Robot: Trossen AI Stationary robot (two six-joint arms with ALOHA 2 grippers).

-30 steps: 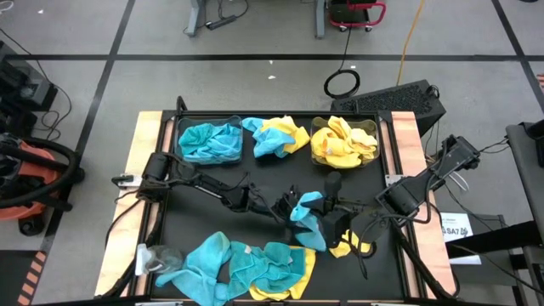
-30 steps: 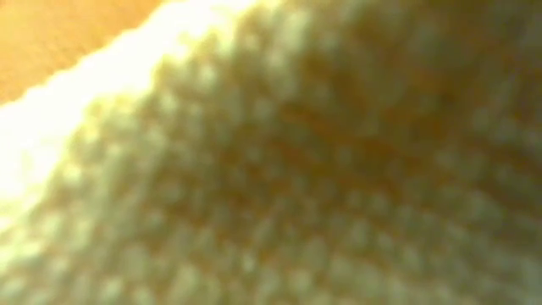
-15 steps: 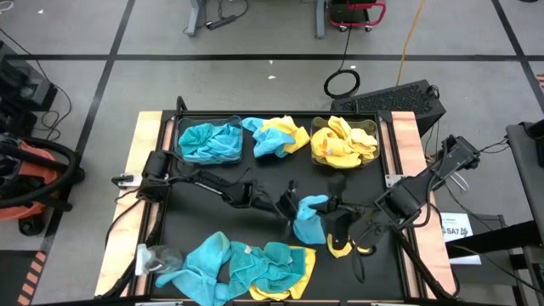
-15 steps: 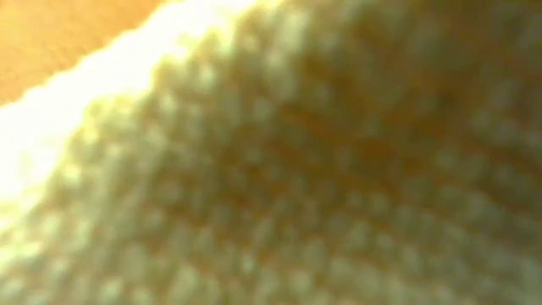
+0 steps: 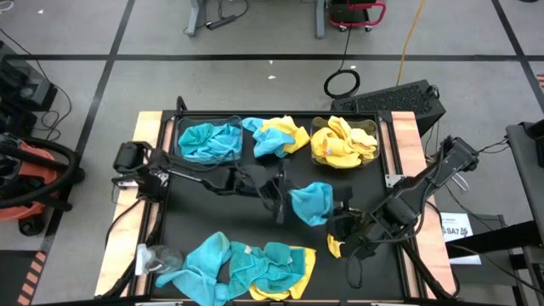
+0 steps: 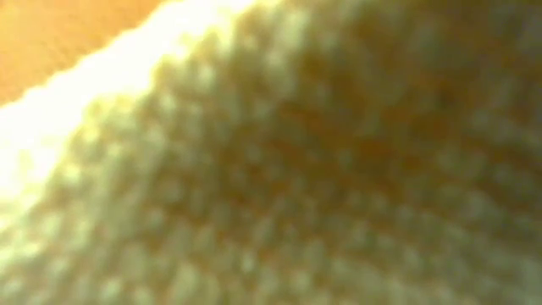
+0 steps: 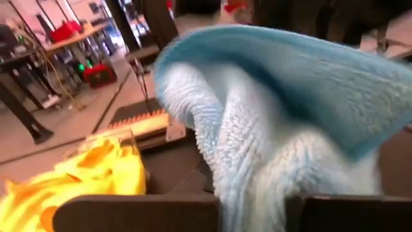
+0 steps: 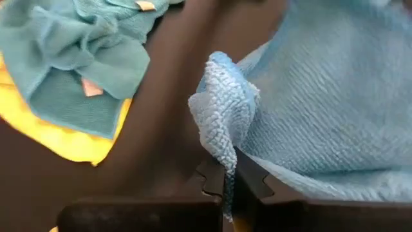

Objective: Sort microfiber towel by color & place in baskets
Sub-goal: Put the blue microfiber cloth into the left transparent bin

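A teal-blue microfiber towel (image 5: pixel 311 203) hangs above the middle of the black table, between my two grippers. My left gripper (image 5: pixel 279 194) is shut on the towel's left side and my right gripper (image 5: pixel 340 223) is shut on its right side. A yellow towel (image 5: pixel 333 247) shows just under my right gripper; whether it is held I cannot tell. At the far edge stand two clear baskets, the left one (image 5: pixel 208 141) holding blue towels and the right one (image 5: pixel 344 141) holding yellow ones. A yellow cloth (image 6: pixel 271 169) fills the low view. My left gripper pinches a bunched fold of the blue towel (image 7: pixel 254 193) between its two fingers, coming nearly level from the table's left. The towel billows out beyond the fingers, clear of the table. My right gripper pinches a gathered edge of the blue towel (image 8: pixel 224 151) between its two fingers, slanting down from the table's right. From there the cloth spreads toward my left gripper.
A blue and a yellow towel (image 5: pixel 275 136) lie heaped between the two baskets. A pile of blue and yellow towels (image 5: pixel 246 263) lies along the near edge. The table's wooden side rails (image 5: pixel 140 170) flank the black surface.
My left gripper has shut on the blue towel, then risen and drawn back toward the table's left and far side. My right gripper has sunk toward the near edge and tipped downward. The blue towel, which hung in a narrow bunch, is now spread out between the two grippers.
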